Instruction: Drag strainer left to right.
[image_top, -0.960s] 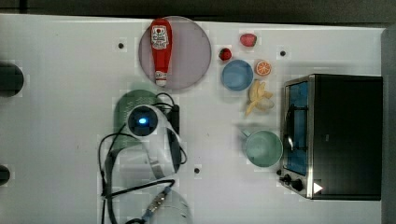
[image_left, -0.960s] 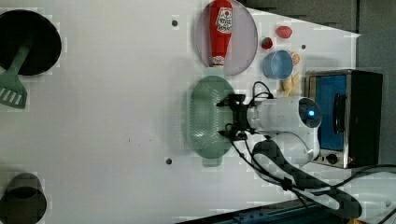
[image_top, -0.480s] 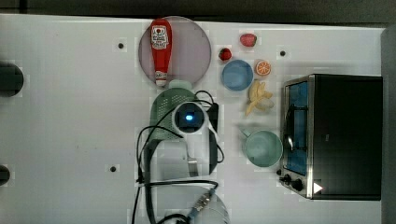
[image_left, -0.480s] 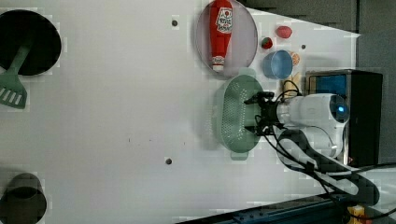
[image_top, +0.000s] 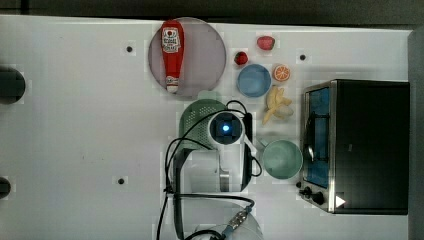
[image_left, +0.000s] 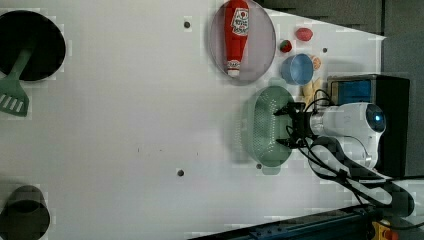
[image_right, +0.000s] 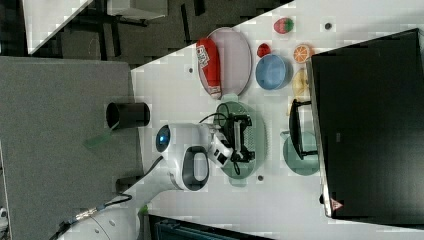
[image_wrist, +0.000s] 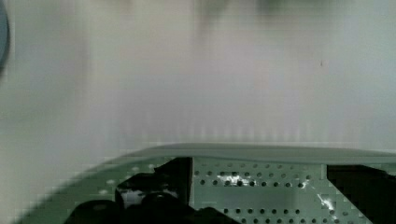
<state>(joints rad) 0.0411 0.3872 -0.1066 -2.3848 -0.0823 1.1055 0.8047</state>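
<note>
Strainer (image_left: 264, 125): pale mint-green, perforated, flat on the white table (image_left: 125, 125), just below the grey plate (image_left: 260, 40) in the left view and nearly touching that plate's rim. Blue bowl (image_left: 296, 69) near the strainer, up and toward the left view's right; teal cup (image_top: 281, 159) just off the strainer toward the top view's right, with the toaster oven (image_top: 365, 145) beyond that cup.

Gripper (image_left: 290, 127) reaching down inside the strainer, jaws spread wide along the basket's long axis, fingers (image_right: 239, 137) set within the walls and pinching nothing. Pushing contact against the inner wall probable, not confirmed from these views. Wrist view: perforated side wall and the strainer's rim directly ahead of the fingers.

Step in hand, as judged: the drag itself, well advanced, strainer already sitting in the cluttered part of the table close to the cup and bowl. Next move calls for little further travel toward the top view's right; the teal cup stands in that path and would be struck or shoved against the oven. Slow finish advised, then a straight lift of the spread jaws clear of the walls so the light basket is not tipped or carried up.

Containers:
- Strainer: nothing inside apart from the gripper
- Grey plate: one ketchup bottle (image_top: 172, 55) lying on it
- Blue bowl: appears empty
- Teal cup: appears empty
- Toaster oven: interior not readable
</note>
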